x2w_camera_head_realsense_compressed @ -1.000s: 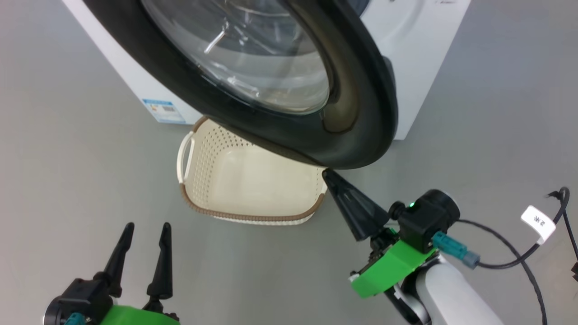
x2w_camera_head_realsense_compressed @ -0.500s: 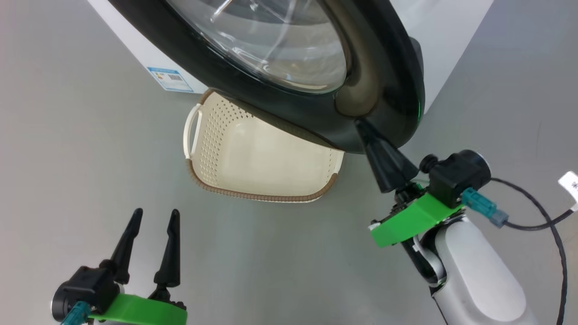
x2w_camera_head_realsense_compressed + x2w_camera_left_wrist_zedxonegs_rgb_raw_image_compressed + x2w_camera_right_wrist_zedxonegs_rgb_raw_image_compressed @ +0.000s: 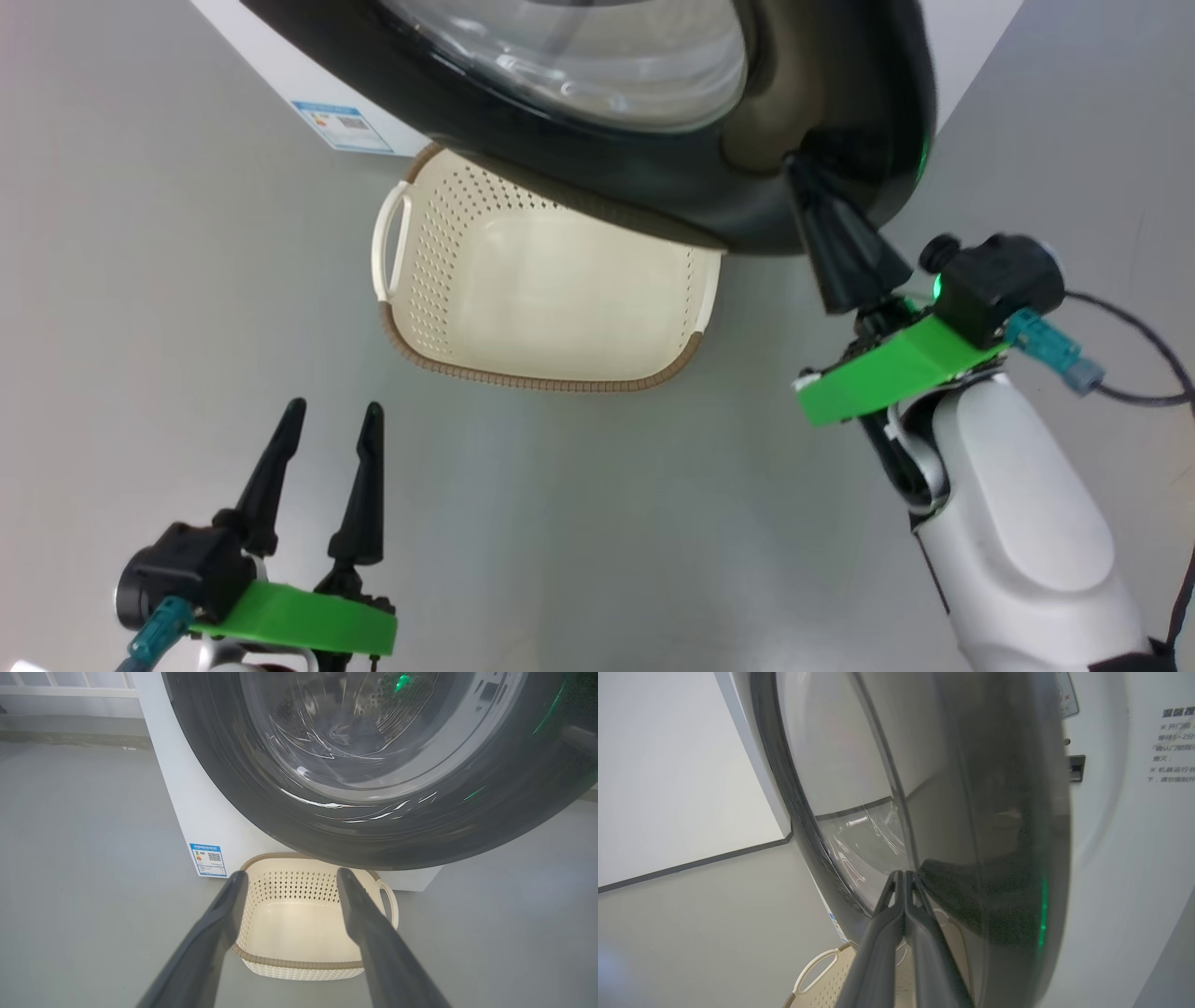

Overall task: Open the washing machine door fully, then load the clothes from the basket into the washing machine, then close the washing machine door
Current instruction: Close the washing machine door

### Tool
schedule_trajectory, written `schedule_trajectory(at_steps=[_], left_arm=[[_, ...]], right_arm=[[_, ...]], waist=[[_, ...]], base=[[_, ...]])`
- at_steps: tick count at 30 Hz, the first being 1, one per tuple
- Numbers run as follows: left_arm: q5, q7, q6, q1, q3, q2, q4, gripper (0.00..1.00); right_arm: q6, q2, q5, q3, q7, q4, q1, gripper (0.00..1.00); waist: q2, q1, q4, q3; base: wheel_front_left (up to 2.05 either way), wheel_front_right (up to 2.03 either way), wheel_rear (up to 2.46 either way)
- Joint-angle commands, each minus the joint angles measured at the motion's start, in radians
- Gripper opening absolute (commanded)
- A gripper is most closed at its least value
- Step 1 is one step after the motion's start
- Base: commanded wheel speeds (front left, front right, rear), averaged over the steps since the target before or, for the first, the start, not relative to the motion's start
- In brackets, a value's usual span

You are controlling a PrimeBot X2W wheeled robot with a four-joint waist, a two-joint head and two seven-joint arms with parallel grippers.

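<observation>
The washing machine door (image 3: 653, 187), with its glossy black rim and clear glass bowl, hangs over the far side of the basket (image 3: 551, 378). The cream basket stands on the floor and its inside is bare; the clothes are out of view. My right gripper (image 3: 794, 163) is shut with nothing in it, its tip against the door's rim at the lower right. In the right wrist view the closed fingers (image 3: 896, 933) rest on the door (image 3: 999, 868). My left gripper (image 3: 334, 407) is open low on the left, apart from the basket (image 3: 299, 924). The white washing machine (image 3: 271, 79) stands behind.
Grey floor (image 3: 187, 308) lies all around. A blue label (image 3: 341, 126) marks the machine's lower corner. A black cable (image 3: 1139, 392) trails from my right wrist. In the right wrist view a pale wall (image 3: 668, 779) with a dark skirting strip stands to the left.
My shut right gripper has moved to the right with its tip on the door's rim, and the door has swung with it. The head view has shifted too. The left gripper stays open.
</observation>
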Motion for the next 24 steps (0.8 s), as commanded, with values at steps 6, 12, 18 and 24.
schedule_trajectory(at_steps=[6, 12, 18, 24], left_arm=[[-0.005, -0.006, 0.002, -0.054, 0.004, 0.01, -0.033, 1.0], [-0.005, -0.006, 0.007, -0.096, -0.023, 0.01, -0.044, 1.0], [-0.012, -0.006, 0.015, -0.14, -0.073, 0.01, -0.049, 1.0], [-0.016, -0.006, 0.02, -0.159, -0.092, 0.01, -0.051, 1.0]], right_arm=[[0.001, 0.017, -0.015, -0.042, -0.011, 0.003, -0.094, 0.0], [0.001, 0.018, -0.031, -0.075, -0.012, 0.045, -0.188, 0.0], [0.001, 0.018, -0.057, -0.133, -0.013, 0.11, -0.291, 0.0], [0.001, 0.018, -0.086, -0.189, -0.013, 0.16, -0.368, 0.0]], waist=[[-0.0001, 0.0, 0.011, 0.049], [-0.0001, 0.0, 0.015, 0.087], [-0.0001, 0.0, 0.02, 0.119], [-0.0001, 0.0, 0.031, 0.139]], base=[[0.0, 0.0, 0.0], [0.0, 0.0, 0.0], [0.0, 0.0, 0.0], [0.0, 0.0, 0.0]])
